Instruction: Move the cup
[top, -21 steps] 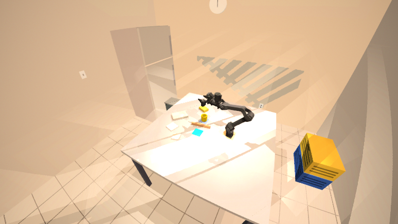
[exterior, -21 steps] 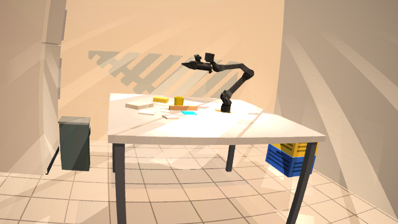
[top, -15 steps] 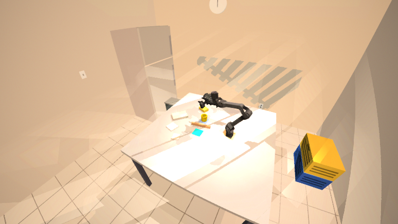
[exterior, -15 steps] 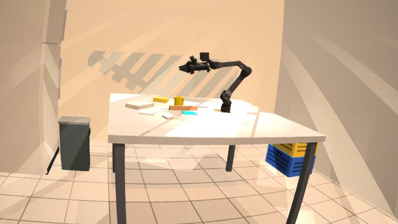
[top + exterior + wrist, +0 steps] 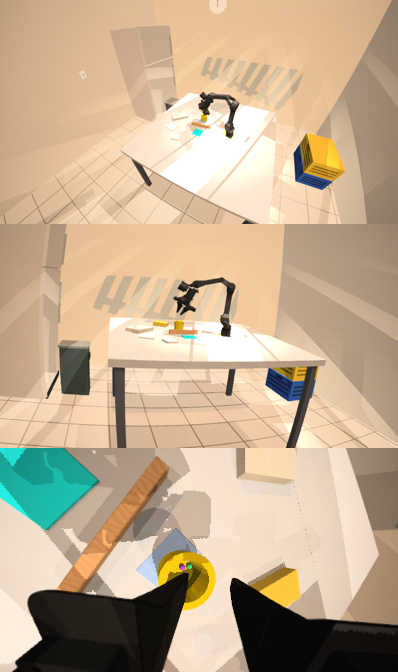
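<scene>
yellow cup [image 5: 204, 118] [image 5: 179, 324] [image 5: 211, 580] upright on pale blue pad [image 5: 201, 121] [image 5: 173, 543], marbles [image 5: 186, 567] inside. gripper [image 5: 203, 111] [image 5: 179, 313] [image 5: 209, 580] above cup, fingers part-spread, nothing between them. in the wrist view, from the cup: wooden bar [image 5: 200, 125] [image 5: 183, 332] [image 5: 114, 525] toward ten o'clock, teal pad [image 5: 197, 132] [image 5: 189, 336] [image 5: 50, 485] beyond it, yellow block [image 5: 160, 323] [image 5: 280, 588] near three o'clock.

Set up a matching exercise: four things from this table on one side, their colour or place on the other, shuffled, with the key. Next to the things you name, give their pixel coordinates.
1. cup [image 5: 204, 117] [image 5: 179, 325] [image 5: 212, 579]
2. wooden bar [image 5: 200, 125] [image 5: 183, 332] [image 5: 114, 524]
3. uncovered pad [image 5: 197, 132] [image 5: 189, 336] [image 5: 55, 488]
4. claw [image 5: 203, 108] [image 5: 181, 313] [image 5: 209, 580]

A. turquoise
B. above the table
C. between the two pads
D. on the blue pad

Pairs: 1-D, 2-C, 3-A, 4-B
</scene>
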Available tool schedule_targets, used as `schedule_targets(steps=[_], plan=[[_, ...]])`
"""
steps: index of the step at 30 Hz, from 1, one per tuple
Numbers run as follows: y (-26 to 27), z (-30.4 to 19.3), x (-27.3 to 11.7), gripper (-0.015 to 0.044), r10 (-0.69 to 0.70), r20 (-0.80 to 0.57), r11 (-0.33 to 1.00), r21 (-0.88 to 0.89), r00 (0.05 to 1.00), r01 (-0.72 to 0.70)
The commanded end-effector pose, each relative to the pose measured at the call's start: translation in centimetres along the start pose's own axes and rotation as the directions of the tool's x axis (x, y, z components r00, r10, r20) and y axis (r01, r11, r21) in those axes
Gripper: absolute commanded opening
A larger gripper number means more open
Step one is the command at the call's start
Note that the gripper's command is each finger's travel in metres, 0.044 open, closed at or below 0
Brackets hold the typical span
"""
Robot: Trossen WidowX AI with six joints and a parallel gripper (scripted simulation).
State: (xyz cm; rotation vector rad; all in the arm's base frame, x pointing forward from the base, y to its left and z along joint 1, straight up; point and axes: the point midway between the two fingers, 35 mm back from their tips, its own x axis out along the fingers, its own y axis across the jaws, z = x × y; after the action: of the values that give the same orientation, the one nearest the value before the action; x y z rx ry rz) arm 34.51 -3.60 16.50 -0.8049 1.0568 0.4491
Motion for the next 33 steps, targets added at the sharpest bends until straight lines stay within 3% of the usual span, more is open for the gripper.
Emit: schedule_targets(steps=[1,33], plan=[[2.4,-2.6,1.2,0.0167,0.347,-0.234,0.864,-0.297,0.908,-0.406],[3.4,-3.1,4.2,0.0167,0.347,-0.234,0.864,-0.297,0.908,-0.406]])
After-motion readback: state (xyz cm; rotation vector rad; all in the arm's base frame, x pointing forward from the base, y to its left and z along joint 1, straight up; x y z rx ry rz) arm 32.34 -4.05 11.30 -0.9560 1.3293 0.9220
